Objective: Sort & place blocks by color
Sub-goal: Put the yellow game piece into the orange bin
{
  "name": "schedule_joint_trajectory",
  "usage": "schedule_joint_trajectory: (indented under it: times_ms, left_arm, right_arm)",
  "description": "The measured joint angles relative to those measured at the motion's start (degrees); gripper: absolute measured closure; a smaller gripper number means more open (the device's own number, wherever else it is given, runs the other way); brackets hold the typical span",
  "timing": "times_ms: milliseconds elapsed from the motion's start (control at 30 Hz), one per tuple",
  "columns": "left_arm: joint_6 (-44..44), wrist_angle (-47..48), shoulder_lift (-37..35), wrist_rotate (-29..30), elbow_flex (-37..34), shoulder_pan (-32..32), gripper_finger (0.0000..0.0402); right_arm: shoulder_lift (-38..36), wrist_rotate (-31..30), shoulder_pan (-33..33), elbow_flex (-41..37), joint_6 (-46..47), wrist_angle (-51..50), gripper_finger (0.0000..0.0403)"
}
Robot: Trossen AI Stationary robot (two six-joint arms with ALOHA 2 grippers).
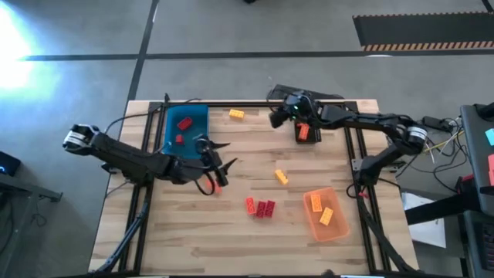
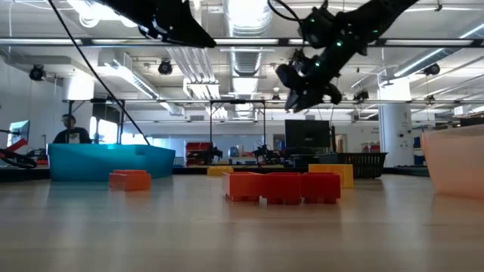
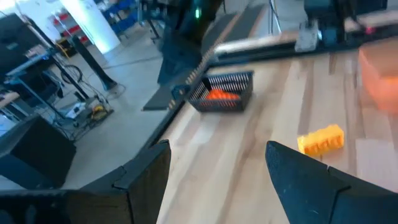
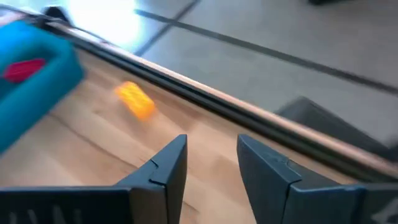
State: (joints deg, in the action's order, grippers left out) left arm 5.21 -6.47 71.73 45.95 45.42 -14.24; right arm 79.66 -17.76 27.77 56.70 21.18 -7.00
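Right gripper [image 1: 276, 117] is being held above the table's far edge near the black basket [image 1: 307, 132], fingers partly apart, nothing held. Left gripper [image 1: 220, 164] is being held wide open, empty, beside the blue tray [image 1: 187, 128]. Blocks are lying scattered: red ones [image 1: 261, 207] mid-table, two in the orange tray [image 1: 326, 215].

Middle of the table [image 1: 247, 166] mostly bare wood, easy to pass. Obstacles: blue tray [image 1: 187, 128] at the far left; black basket [image 1: 307, 132] at the far right; translucent orange tray [image 1: 327, 215] at the near right; cluster of red blocks [image 1: 261, 207] near centre; lone yellow block [image 1: 282, 177] between cluster and basket; another yellow block [image 1: 236, 114] at the far edge. Left gripper [image 1: 218, 164] hangs beside the blue tray, right gripper [image 1: 275, 117] beside the basket.
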Motion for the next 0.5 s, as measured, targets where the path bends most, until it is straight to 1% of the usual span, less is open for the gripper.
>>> schedule_joint_trajectory:
  times_ms: [133,233,300,400,500]
  left_arm:
    - [1.63,0.76,-4.69,3.02,-0.98,-0.02,0.0155]
    - [1.76,3.03,-8.51,5.58,-1.81,-0.02,0.0155]
    - [2.91,2.71,-11.05,5.74,-2.8,0.0,0.0155]
    - [5.34,2.5,-14.52,6.27,-4.38,0.0,0.0155]
    - [7.42,2.9,-17.83,7.2,-5.71,0.0,0.0155]
  right_arm:
    - [7.16,4.76,0.14,9.03,-4.48,-1.71,0.0286]
    - [13.61,5.98,0.26,16.58,-7.89,-4.17,0.029]
    - [17.77,7.66,0.58,21.51,-10.19,-6.47,0.029]
    - [23.53,12.71,1.29,28.01,-14.93,-8.33,0.028]
    - [28.57,18.0,2.15,33.53,-20.51,-10.09,0.0256]
